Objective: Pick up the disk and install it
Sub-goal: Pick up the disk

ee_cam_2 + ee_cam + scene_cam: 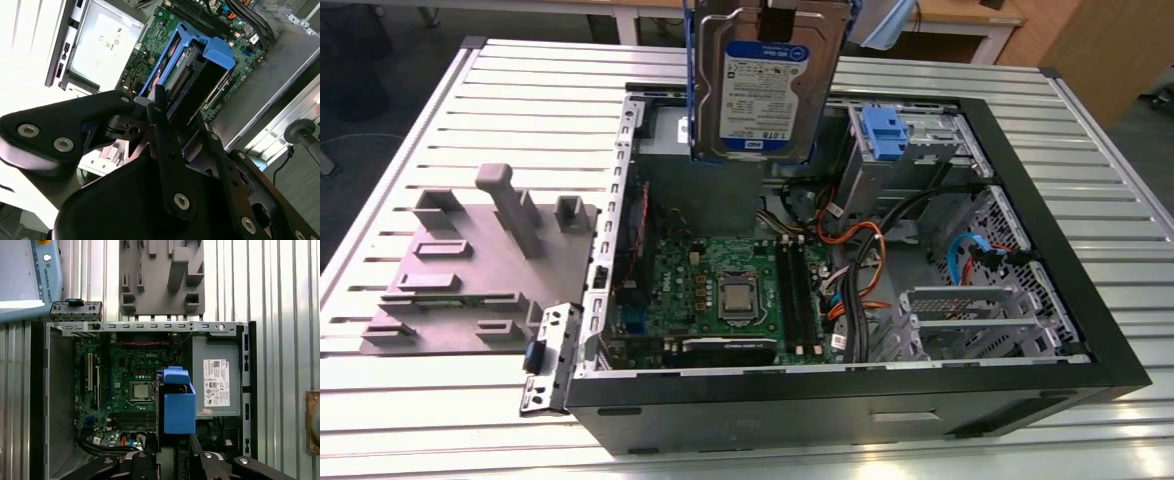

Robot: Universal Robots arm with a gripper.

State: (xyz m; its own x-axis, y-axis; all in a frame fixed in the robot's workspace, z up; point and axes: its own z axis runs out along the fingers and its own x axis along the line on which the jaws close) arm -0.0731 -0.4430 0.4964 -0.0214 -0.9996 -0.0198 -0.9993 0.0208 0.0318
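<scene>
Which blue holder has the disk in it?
The blue holder the tool holds above the computer case, around the disk; the other blue holder sits empty inside the case.

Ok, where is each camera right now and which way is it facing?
Exterior view: off the arm, raised, looking down at an angle into the open computer case on the slatted table; the gripper holds the disk above it.
First wrist view: on the arm, facing straight down into the case; the gripper's linkage shows in front of the disk, seen end-on.
Second wrist view: on the arm, looking along the gripper at the disk and the motherboard beyond.
Shared: all three show the held disk and the motherboard.
</scene>
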